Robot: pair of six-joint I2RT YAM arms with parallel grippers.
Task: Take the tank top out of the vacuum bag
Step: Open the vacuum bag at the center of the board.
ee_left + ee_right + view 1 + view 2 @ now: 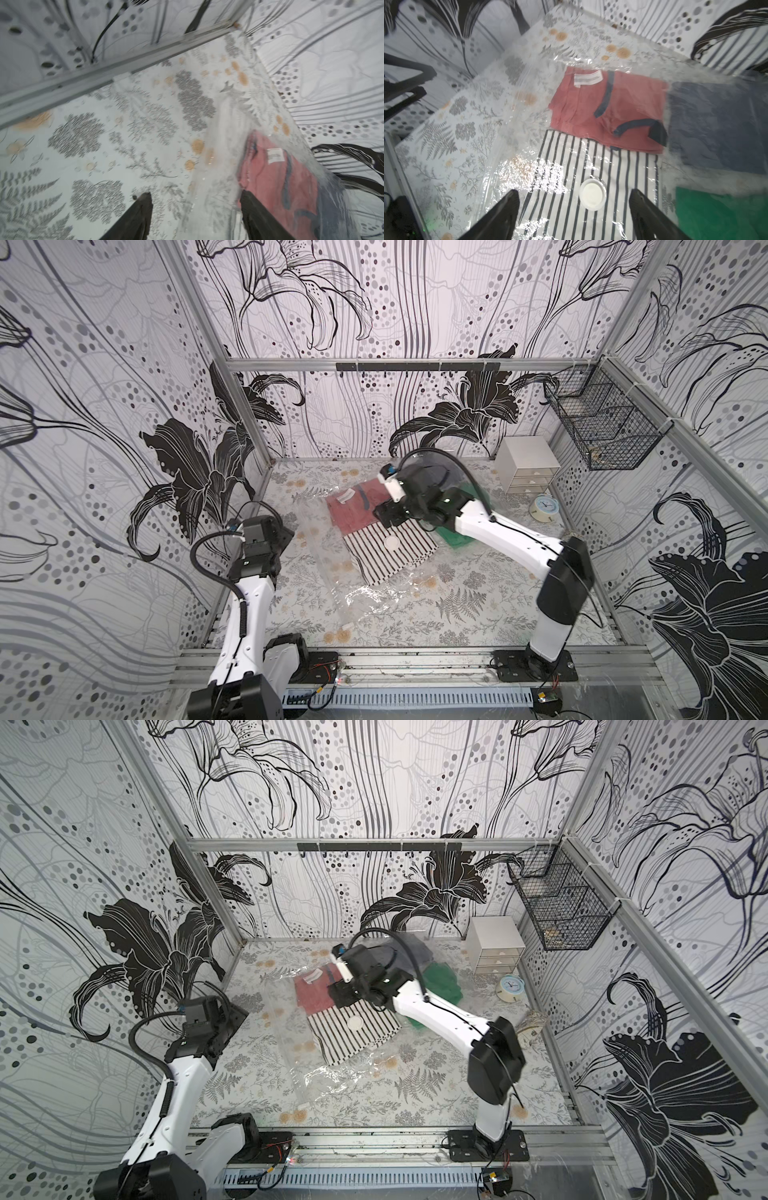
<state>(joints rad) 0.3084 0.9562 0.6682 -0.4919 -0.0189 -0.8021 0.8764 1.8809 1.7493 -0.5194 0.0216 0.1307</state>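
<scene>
**Entry: bag-emptying job, status at opening stage**

1. Counter (pixel 478 614), fern-print cover. It carries everything listed below.
2. Vacuum bag (pixel 361 597): clear, crinkled, lying flat across the middle of the counter. Whether its mouth is unsealed cannot be told.
3. Contents, all inside the film:
   - striped garment (pixel 571 158), folded
   - dark blue garment (pixel 716 124)
   - green garment (pixel 716 212)
   - red garment (pixel 591 108) with navy edging. By its strap-like trim it is judged to be the tank top. It lies folded at the far side of the bag, partly on top of the striped garment.
4. Right claw (pixel 573 193): jaws spread, holding nothing. It hangs high over the bag above the striped garment, close to the red one.
5. Left claw (pixel 195 194): jaws spread, holding nothing. It hovers above the bag's left edge with clear film lying well below the jaws. There is no contact with the film.
6. Valve disc (pixel 592 194): round, white, on the film over the striped garment.
7. White label (pixel 588 77) on the red garment.

**Progress:** nothing has been extracted. No garment is outside the bag and neither claw has a grip.

**Outstanding:**
- secure the film
- find or open the mouth
- reach the red garment
- draw it clear
</scene>
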